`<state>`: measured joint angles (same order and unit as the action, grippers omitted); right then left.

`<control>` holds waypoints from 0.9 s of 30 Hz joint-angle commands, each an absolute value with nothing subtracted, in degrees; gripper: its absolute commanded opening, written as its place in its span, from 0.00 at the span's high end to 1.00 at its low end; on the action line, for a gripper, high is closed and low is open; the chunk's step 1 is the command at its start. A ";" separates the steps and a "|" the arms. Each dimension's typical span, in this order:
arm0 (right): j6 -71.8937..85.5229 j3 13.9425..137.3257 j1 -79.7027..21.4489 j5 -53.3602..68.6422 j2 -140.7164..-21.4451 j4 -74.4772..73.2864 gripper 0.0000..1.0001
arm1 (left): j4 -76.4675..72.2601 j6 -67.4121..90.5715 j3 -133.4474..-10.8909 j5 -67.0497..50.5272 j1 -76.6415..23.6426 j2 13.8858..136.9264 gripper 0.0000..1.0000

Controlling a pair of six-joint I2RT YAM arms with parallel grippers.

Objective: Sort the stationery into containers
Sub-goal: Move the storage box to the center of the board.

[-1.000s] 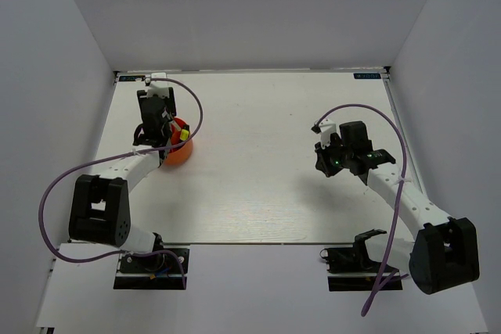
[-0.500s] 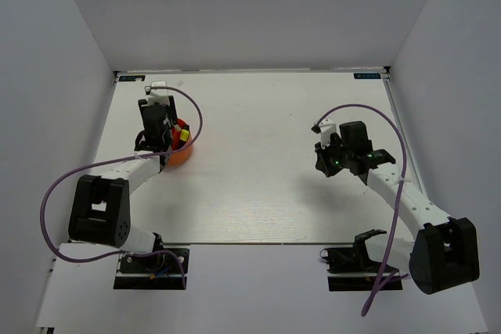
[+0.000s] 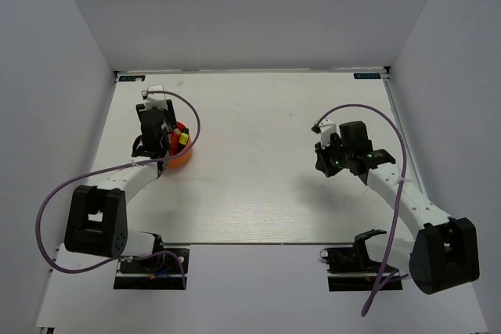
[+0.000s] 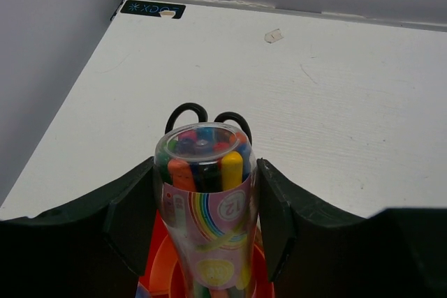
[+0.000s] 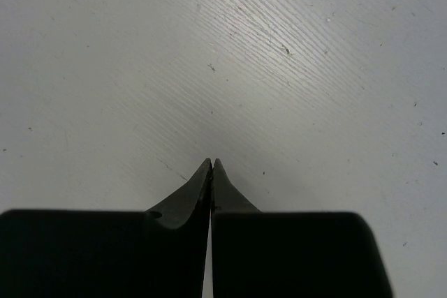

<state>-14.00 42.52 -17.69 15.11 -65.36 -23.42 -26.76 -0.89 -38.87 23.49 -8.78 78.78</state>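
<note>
Placement is what I'd call the step in hand: the left end effector point(image 4: 204, 193) is clamped on the pink tube of pens point(image 4: 209, 221), 1 finger pressed against each side of its clear wall. The tube stands upright, with its lower end down inside the red-orange pot point(image 4: 162, 270) at the far-left part of the desk point(image 4: 335, 102). The black-handled scissors point(image 4: 208, 116) stand just behind it in the same pot, their 2 loops showing past the tube's cap.

To do this well, I'd say the tube should go straight down and stay vertical until its base is seated (the wrist view doesn't show whether it has reached the floor of the pot, nor which compartment it is in). Letting go too high would probably make it drop and lean, or knock the scissors. The fingers want to part gently and only enough to free the wall, since the pot's rim sits close below them and a wide swing could nudge the pot. After that, a straight lift clear of the cap looks safest, with no sideways drag.

Over on the other side, the right end effector point(image 5: 211, 165) has its jaws pressed together on nothing, above bare desk and well apart from the pot.
</note>
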 commanded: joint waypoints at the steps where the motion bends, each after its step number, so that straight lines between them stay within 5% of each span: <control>1: -14.50 43.15 -17.67 15.12 -64.95 -22.50 1.00 | -25.58 1.41 -38.94 22.68 -8.88 75.15 0.36; 6: -14.59 43.15 -17.67 15.03 -64.86 -22.33 1.00 | -24.17 1.76 -38.85 22.41 -9.14 73.31 0.41; 8: -14.42 43.15 -17.49 15.03 -64.86 -22.50 1.00 | -23.82 2.02 -38.41 21.89 -9.14 72.86 0.56; 11: -14.59 43.15 -17.58 14.94 -64.78 -22.50 1.00 | -23.73 2.81 -37.71 21.54 -9.23 72.25 0.65; 19: -14.68 43.24 -17.40 15.03 -64.60 -22.41 1.00 | -23.03 4.57 -35.51 20.92 -9.14 70.49 0.62; 27: -14.68 43.16 -17.58 14.94 -64.78 -22.41 1.00 | -23.90 5.89 -32.79 20.13 -9.23 69.35 0.41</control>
<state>-14.04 42.52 -17.69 14.96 -65.36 -23.42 -23.62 4.58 -34.04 21.54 -8.86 71.42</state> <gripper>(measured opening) 0.001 0.634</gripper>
